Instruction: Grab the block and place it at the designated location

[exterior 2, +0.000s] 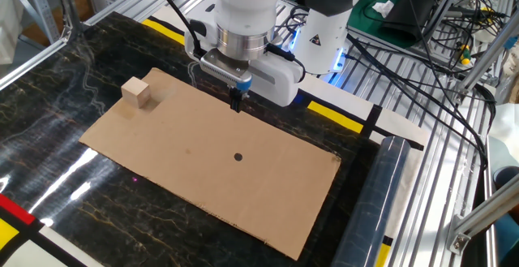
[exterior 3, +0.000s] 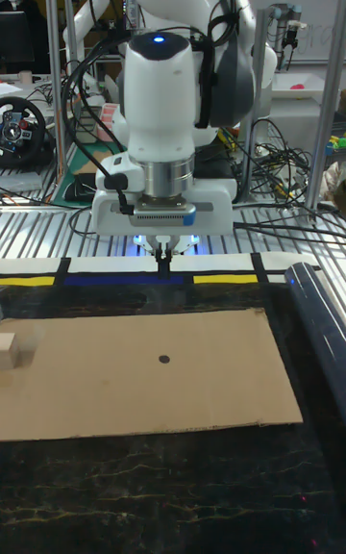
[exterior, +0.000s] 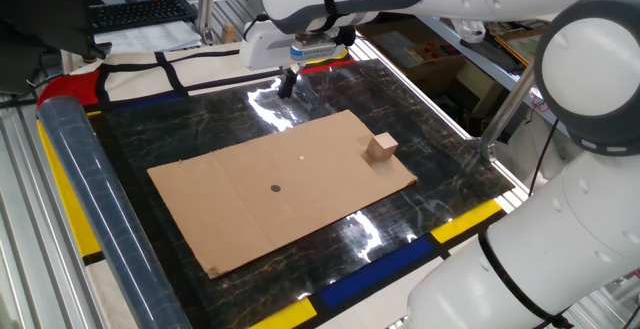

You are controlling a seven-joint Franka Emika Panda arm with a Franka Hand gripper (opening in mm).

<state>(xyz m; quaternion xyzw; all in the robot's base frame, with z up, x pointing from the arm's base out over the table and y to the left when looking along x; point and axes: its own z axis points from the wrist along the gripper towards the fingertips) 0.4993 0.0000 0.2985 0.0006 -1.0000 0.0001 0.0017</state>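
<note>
The block (exterior: 381,148) (exterior 2: 137,92) (exterior 3: 9,351) is a small pale wooden cube resting on the brown cardboard sheet (exterior: 250,204) near one short edge. The designated location is a tiny black dot (exterior: 276,188) (exterior 2: 238,157) (exterior 3: 163,359) near the sheet's middle. My gripper (exterior: 287,82) (exterior 2: 238,101) (exterior 3: 164,261) hangs high above the sheet's middle, well away from the block. Its black fingers are pressed together with nothing between them.
The cardboard lies on a dark marbled mat (exterior: 200,129) bordered with yellow, blue and red tape. A clear plastic-wrapped roll (exterior: 95,219) (exterior 2: 381,194) lies along one side. A tiny white speck (exterior: 303,155) marks the sheet. Cables and an aluminium frame surround the table.
</note>
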